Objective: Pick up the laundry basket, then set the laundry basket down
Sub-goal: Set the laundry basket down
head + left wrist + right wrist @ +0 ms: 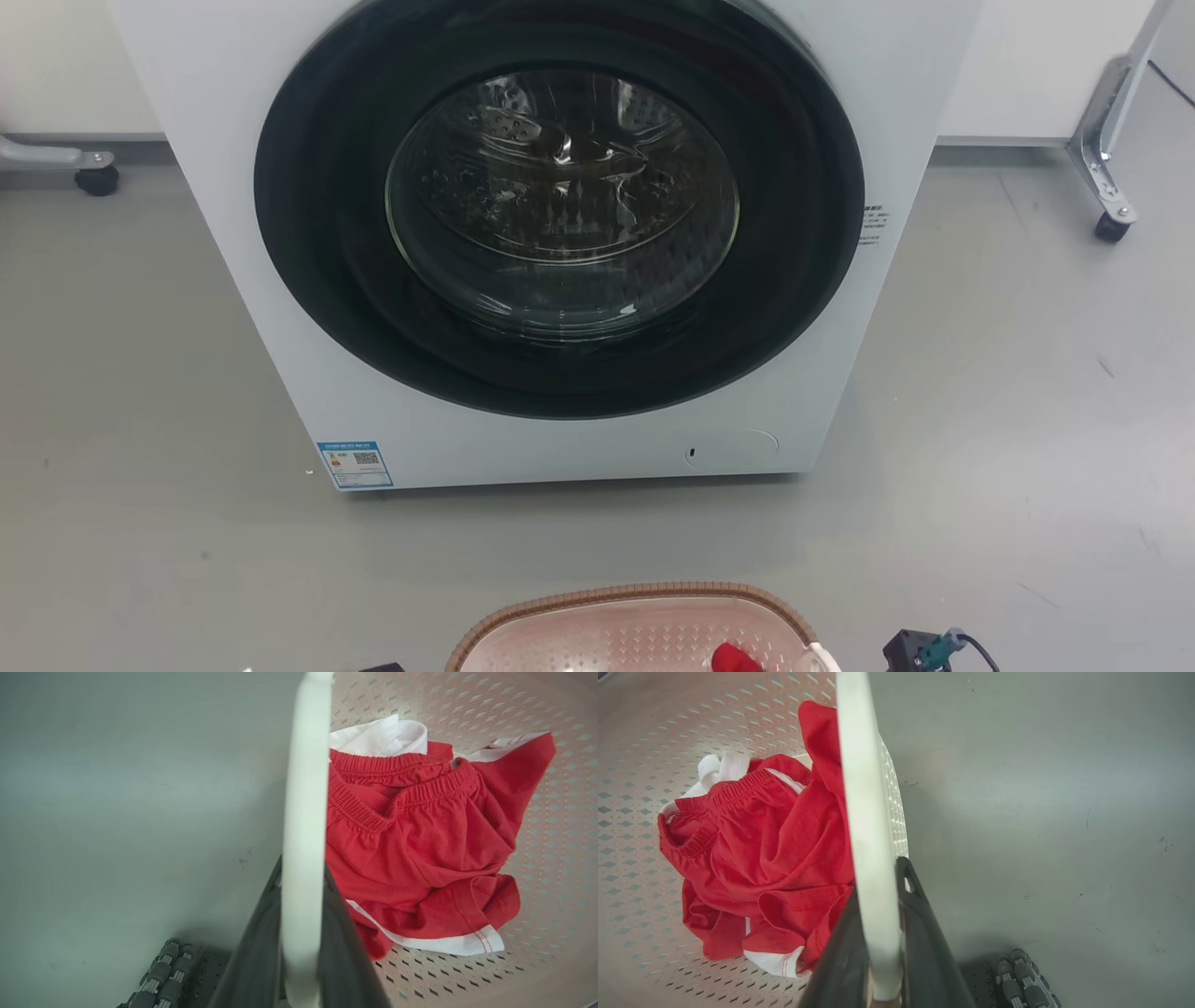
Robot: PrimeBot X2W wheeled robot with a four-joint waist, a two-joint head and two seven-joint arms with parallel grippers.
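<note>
Laundry basket (635, 597) lies at the bottom edge of the head view, straight in front of the washing machine (579, 448) and apart from it, with a strip of grey floor (140, 373) between them. Its far end is in the picture, a brown woven-look rim around a pale pink perforated wall, and I cannot tell whether it rests on the floor or hangs just above it. A red garment (738, 658) peeps up inside it near the right-hand end. In the left wrist view the left gripper (302, 877) is clenched on the left-side handle (303, 788), one dark finger pressed against each face of the white bar. Beyond the bar the red garment (420, 849), shorts with an elastic waistband and white trim, lies crumpled on the perforated bottom. In the right wrist view the right gripper (878, 882) grasps the right-side handle (864, 788) in the same manner, its fingers tight on both faces, with the red garment (761, 858) bunched against the basket wall just beside it. The machine's round door (560, 205) is closed, dark-ringed, with the steel drum visible through the glass. A blue label (355, 464) sits at the lower left corner of its white front. Castors (96, 177) of wheeled frames stand on the floor at either side of the machine
</note>
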